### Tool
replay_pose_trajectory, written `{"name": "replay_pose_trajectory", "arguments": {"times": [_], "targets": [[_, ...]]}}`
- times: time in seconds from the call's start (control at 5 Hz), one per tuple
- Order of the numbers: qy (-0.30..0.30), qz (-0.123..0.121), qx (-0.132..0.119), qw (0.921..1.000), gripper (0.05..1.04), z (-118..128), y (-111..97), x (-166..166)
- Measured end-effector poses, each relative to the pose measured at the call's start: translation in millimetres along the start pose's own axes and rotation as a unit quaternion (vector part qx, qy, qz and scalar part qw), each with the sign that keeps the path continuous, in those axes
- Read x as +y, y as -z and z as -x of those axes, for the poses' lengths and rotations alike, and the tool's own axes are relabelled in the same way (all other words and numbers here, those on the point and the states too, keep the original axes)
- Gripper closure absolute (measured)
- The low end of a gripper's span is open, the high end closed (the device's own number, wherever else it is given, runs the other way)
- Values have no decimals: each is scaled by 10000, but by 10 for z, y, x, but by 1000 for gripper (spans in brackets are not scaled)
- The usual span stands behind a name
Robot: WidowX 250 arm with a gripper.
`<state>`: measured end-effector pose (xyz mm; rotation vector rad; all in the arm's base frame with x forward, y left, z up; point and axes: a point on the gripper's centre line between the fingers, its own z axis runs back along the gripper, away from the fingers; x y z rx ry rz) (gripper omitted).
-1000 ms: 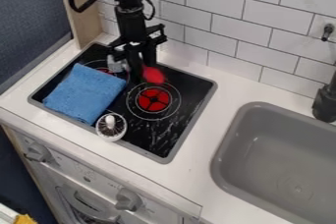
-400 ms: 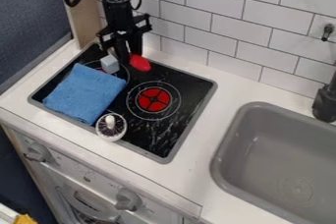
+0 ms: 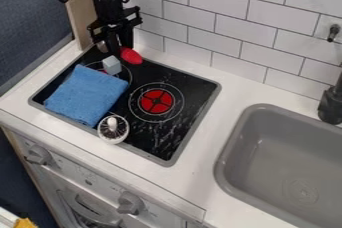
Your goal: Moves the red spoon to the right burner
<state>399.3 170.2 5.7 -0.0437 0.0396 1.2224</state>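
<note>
Red spoon (image 3: 131, 56) and gripper (image 3: 118, 50) have shifted up-left in view; the gripper grasps the spoon, whose bowl points lower right, long axis slanting

On my feed, the cooktop (image 3: 199, 92) sits in the counter (image 3: 190, 184), left of the sink (image 3: 231, 137). The cloth (image 3: 86, 94) lies left, the block (image 3: 111, 65) just behind it, a utensil (image 3: 113, 129) by its front corner. The spoon (image 3: 131, 56) is behind and right of the block, the right burner (image 3: 157, 101) right of the cloth.
</note>
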Motion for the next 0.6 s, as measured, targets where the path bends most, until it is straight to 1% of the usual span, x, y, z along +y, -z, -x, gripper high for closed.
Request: {"name": "replay_pose_trajectory", "arguments": {"times": [0.2,0.4,0.6], "targets": [[23,-75,77,9999,758,77,112,57],[307,-72,-26,9995,758,333,156,117],[581,-11,-216,9981,758,565,181,139]]}}
